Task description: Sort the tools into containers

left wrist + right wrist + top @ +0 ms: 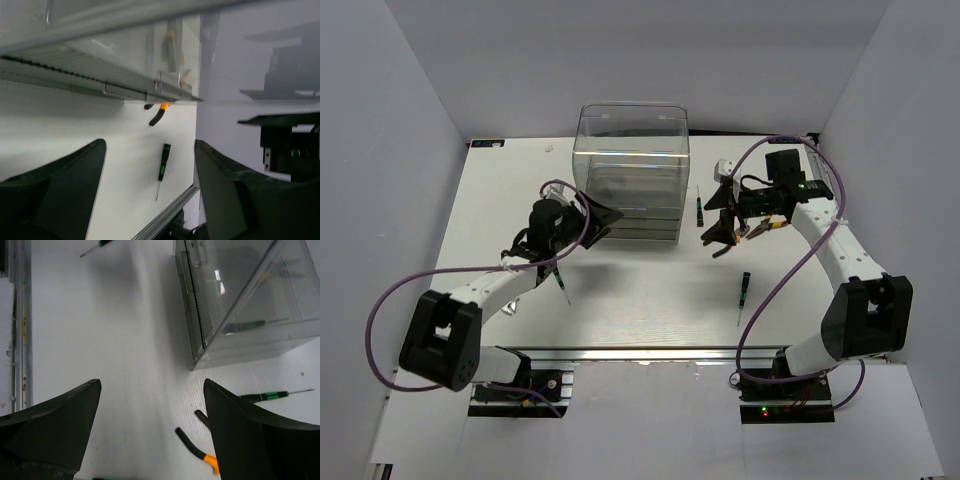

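Two grippers, both spread wide and holding nothing: left gripper (598,218) hanging by the near left corner of the cabinet (630,165), right gripper (718,228) hovering off its right side. From the right wrist, pliers (197,449) lying on the table (100,340) just below the gap, nearer the finger (260,435) on that view's right and partly hidden behind it. One screwdriver (264,396) just past that same fingertip, its reflection in the clear cabinet wall beyond, a second (95,246) well ahead on the other side. Likely step, judging by this: picking up the pliers with the right gripper. To do it well, shift sideways to centre the gap over both handles, turn the wrist to close across the handles rather than along them, descend straight, and clamp only when low against the table. Keep off the nearby screwdriver to avoid nudging it under the cabinet. From the left wrist, drawer fronts above and ahead of the parted fingers (60,185), with another screwdriver (162,167) framed in the gap farther out. No drawer visibly pulled out, so probably best to open one with the left gripper before carrying the pliers over.
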`<state>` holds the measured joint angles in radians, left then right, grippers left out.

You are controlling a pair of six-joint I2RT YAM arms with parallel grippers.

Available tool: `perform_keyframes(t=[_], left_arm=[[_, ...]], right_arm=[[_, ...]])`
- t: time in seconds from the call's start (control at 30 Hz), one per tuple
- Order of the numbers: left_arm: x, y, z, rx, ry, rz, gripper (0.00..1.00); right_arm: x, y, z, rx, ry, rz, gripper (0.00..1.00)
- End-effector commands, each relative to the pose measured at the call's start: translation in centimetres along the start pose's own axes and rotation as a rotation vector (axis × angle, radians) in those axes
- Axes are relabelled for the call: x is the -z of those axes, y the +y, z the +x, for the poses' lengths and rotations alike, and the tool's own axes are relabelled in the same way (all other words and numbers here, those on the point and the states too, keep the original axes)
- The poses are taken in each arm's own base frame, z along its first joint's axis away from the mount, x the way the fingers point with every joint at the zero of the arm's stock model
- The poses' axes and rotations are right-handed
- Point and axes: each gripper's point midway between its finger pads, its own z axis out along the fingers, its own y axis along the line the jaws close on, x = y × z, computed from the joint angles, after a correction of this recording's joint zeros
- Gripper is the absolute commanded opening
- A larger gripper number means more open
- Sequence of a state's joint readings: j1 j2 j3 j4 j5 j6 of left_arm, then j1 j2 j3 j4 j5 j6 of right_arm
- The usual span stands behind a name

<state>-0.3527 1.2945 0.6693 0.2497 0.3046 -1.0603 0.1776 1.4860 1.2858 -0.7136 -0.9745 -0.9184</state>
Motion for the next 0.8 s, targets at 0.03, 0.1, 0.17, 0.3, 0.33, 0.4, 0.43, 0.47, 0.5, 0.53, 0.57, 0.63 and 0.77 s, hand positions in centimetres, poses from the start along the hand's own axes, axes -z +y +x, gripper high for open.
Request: perform_keyframes(t=[0.03,0.1,0.17,0.3,0.33,0.4,0.43,0.47,0.5,0.53,0.57,0.63,0.77], left_arm=[[-2.2,-3.3,-3.1,0.068,-0.123,0.077,0.77],[-2.8,-3.5,-3.4,0.085,-0.147,0.076,0.73],[-3.3,-3.4,-3.4,0.115,-0.171,0.076,0.69],[-3.6,-3.4,-3.7,0.158,-0.249,0.102,0.66],[-3.6,-3.7,-3.7,0.166,-0.257,0.111,0.62],[-4.0,-3.8,-3.7,0.186,-0.262,0.123,0.59],[-4.3,-3.8,-3.7,0.191,-0.261,0.124,0.52],[-4.6,-3.6,-3.7,0.194,-0.257,0.123,0.48],[-4.8,-3.8,-3.7,0.197,-0.257,0.131,0.44],[-5.0,-3.9,-3.6,0.198,-0.252,0.133,0.41],[-5.2,-3.7,-3.6,0.2,-0.254,0.128,0.39],[-5.3,-3.7,-3.3,0.204,-0.248,0.127,0.38],[-5.4,-3.1,-3.0,0.225,-0.242,0.115,0.38]], right_arm=[[0.3,0.3,-3.4,0.071,-0.134,-0.007,0.89],[0.4,0.1,-3.7,0.076,-0.141,-0.003,0.89],[0.5,0.2,-3.8,0.077,-0.148,-0.004,0.89],[0.6,0.3,-3.8,0.078,-0.157,-0.008,0.89],[0.6,0.4,-3.7,0.073,-0.16,-0.014,0.89],[0.6,0.5,-3.8,0.076,-0.165,-0.016,0.89],[0.6,0.5,-3.9,0.077,-0.17,-0.021,0.89],[0.6,0.6,-4.0,0.077,-0.173,-0.023,0.89],[0.6,0.6,-4.0,0.077,-0.176,-0.025,0.89],[0.6,0.7,-4.1,0.078,-0.179,-0.028,0.89],[0.6,0.7,-4.2,0.076,-0.181,-0.03,0.89],[0.7,0.9,-4.4,0.079,-0.188,-0.034,0.89],[0.8,1.3,-4.6,0.08,-0.197,-0.038,0.89]])
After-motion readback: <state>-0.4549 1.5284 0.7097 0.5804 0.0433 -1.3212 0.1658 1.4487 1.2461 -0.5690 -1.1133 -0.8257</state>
